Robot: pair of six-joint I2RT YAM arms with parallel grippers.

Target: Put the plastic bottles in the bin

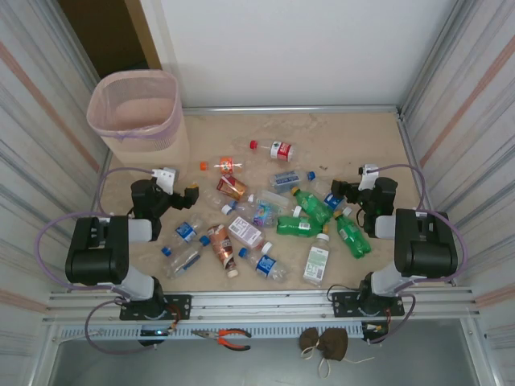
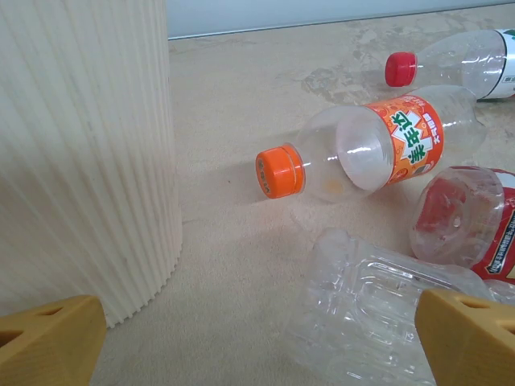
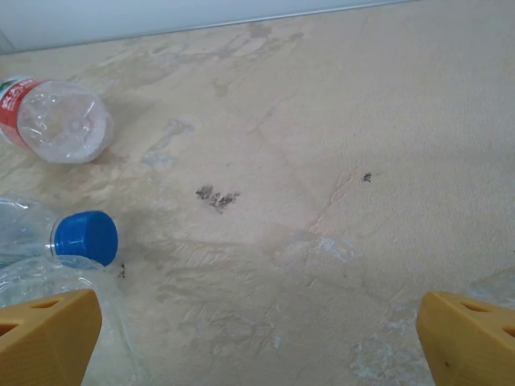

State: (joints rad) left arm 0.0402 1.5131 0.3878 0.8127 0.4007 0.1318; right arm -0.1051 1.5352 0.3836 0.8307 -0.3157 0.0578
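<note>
You are working on a beige, mottled table with pale stains and a small patch of dark specks. A white back wall and ribbed, striped side panels close it in. The bin stands upright in the far left corner. In your left wrist view its ribbed wall rises just beside the left finger.

The plastic bottles lie scattered on their sides across the middle of the table, between the two arms.

Your left gripper has its jaws spread wide and holds nothing. A crushed clear bottle lies just ahead of it, with an orange-capped bottle and a red-capped bottle beyond.

Your right gripper is also spread wide and empty, facing bare table. A blue-capped bottle lies near its left finger.

Orange-handled pliers lie below the metal rail at the near edge.
</note>
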